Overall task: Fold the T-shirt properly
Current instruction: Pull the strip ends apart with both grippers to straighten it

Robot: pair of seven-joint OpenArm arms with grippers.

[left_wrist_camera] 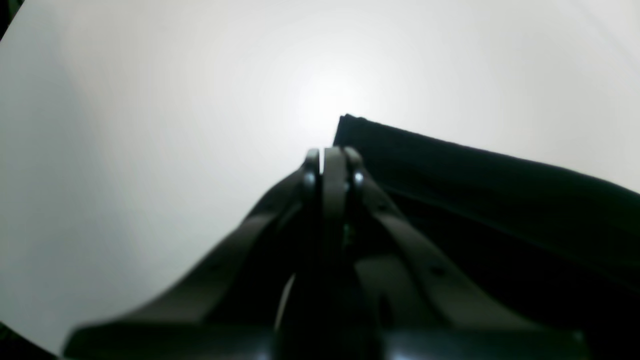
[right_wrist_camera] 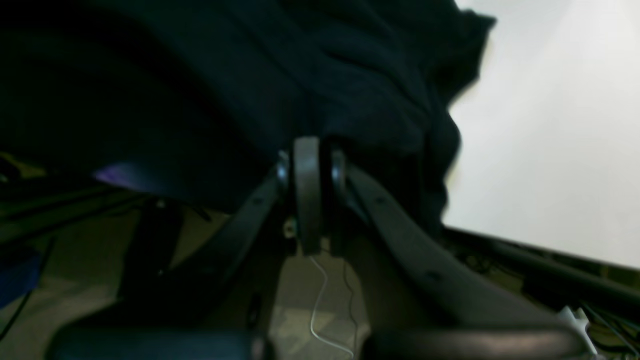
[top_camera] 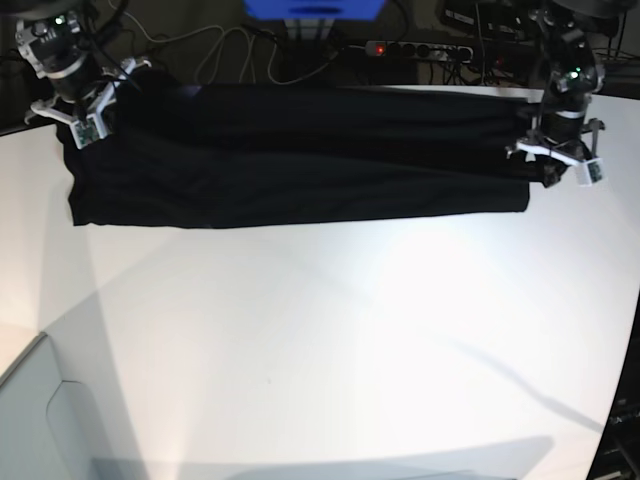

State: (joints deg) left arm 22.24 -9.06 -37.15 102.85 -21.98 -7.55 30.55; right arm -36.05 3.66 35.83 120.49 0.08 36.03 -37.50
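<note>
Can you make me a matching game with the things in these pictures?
Things:
1. T-shirt
2. table
3. left end effector
4. power strip

Descriptions:
A. white, with a wide bare part
B. behind the table, showing a small red light
C. black, stretched in a long band across the far side of the table
D. shut, at the corner of the black cloth

Pairs: 1-C, 2-A, 3-D, 4-B
</note>
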